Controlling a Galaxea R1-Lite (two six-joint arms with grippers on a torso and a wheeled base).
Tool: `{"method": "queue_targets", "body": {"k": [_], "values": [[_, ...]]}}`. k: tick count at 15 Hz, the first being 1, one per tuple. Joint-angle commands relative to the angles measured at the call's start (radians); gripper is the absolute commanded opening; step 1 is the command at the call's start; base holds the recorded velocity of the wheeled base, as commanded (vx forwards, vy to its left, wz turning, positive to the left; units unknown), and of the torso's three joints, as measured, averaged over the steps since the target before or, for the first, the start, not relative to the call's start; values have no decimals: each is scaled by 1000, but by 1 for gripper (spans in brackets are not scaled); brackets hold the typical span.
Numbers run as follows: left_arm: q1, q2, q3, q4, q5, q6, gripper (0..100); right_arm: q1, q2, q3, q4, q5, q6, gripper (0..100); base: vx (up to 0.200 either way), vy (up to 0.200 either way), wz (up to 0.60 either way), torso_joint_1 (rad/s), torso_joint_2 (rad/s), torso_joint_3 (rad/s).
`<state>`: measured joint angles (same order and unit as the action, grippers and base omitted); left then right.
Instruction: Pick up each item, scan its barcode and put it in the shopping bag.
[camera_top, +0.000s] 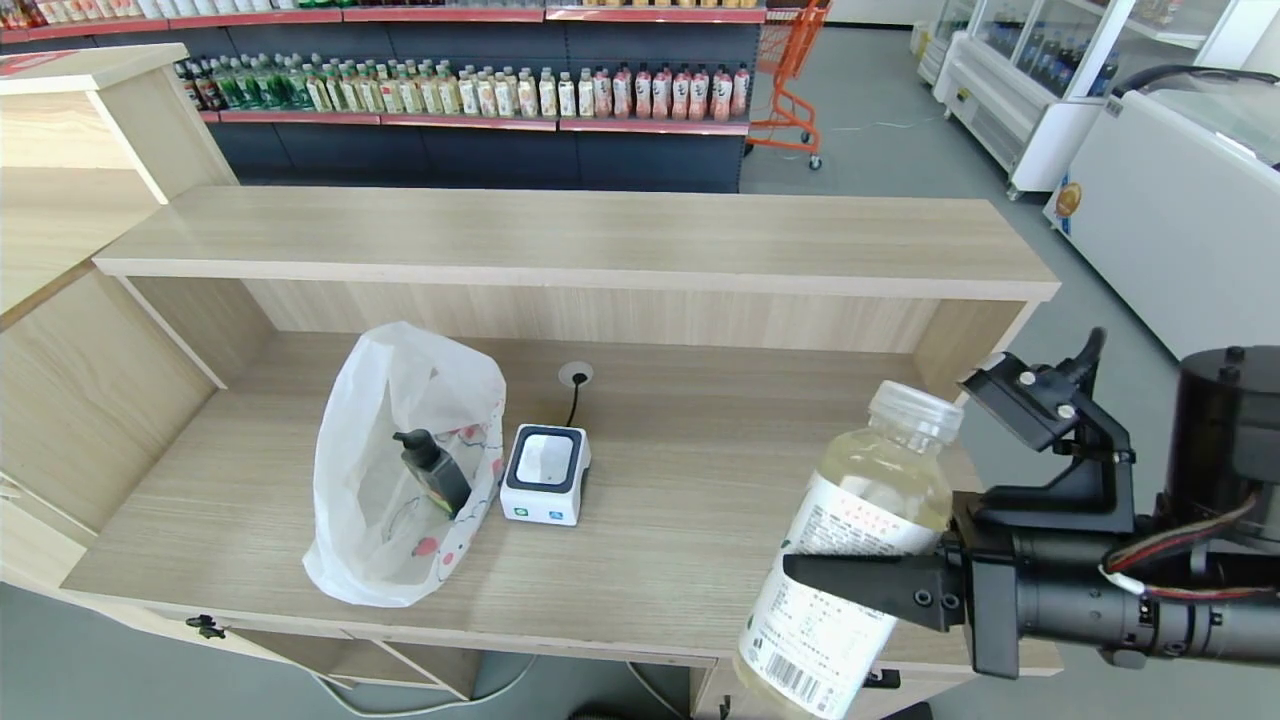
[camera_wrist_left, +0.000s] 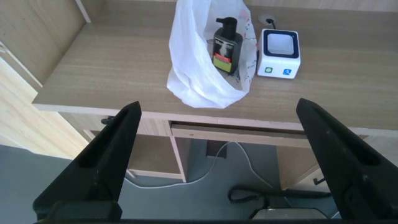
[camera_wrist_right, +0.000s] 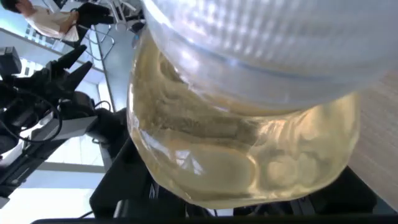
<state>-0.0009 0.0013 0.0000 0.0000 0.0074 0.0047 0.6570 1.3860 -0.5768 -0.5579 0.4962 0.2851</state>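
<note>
Right gripper (camera_top: 852, 588) is clamped on the bottle (camera_top: 880, 485), with one dark finger (camera_top: 885, 590) lying across the white label at about mid-height. The bottle is clear plastic, filled with pale yellow liquid and capped in clear plastic. It is held tilted, with its cap leaning away and to the right. A barcode (camera_top: 795, 680) near the base faces the head camera. The bottle is well to the right of the scanner (camera_top: 545, 472) and nearer the robot, over the counter's (camera_top: 680, 540) near edge. In the right wrist view the bottle (camera_wrist_right: 249, 155) is seen close up, from its cap end.

Left gripper (camera_wrist_left: 219, 112) is spread wide with nothing between its fingers. It is off the counter (camera_wrist_left: 112, 74), on the robot's side of the scanner (camera_wrist_left: 279, 53) and well apart from it.

The scanner is a small white box with a dark-framed window on top. A black cable (camera_top: 573, 405) runs from behind it to a round hole in the counter. The bag (camera_top: 370, 500), thin white plastic with its mouth open, sits just left of the scanner. A dark pump bottle (camera_top: 437, 470) stands inside it, leaning away from the scanner. Shelves of drinks (camera_top: 470, 92) line the wall far beyond the scanner.
</note>
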Motion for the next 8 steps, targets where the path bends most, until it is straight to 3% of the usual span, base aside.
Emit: {"method": "queue_targets", "body": {"k": [1, 8], "values": [[1, 0, 0, 0, 0, 0, 100, 35, -53, -25, 15, 2, 0, 0, 0, 0, 0, 0, 0, 0], [1, 0, 0, 0, 0, 0, 100, 10, -45, -8, 16, -5, -1, 0, 0, 0, 0, 0, 0, 0]]}}
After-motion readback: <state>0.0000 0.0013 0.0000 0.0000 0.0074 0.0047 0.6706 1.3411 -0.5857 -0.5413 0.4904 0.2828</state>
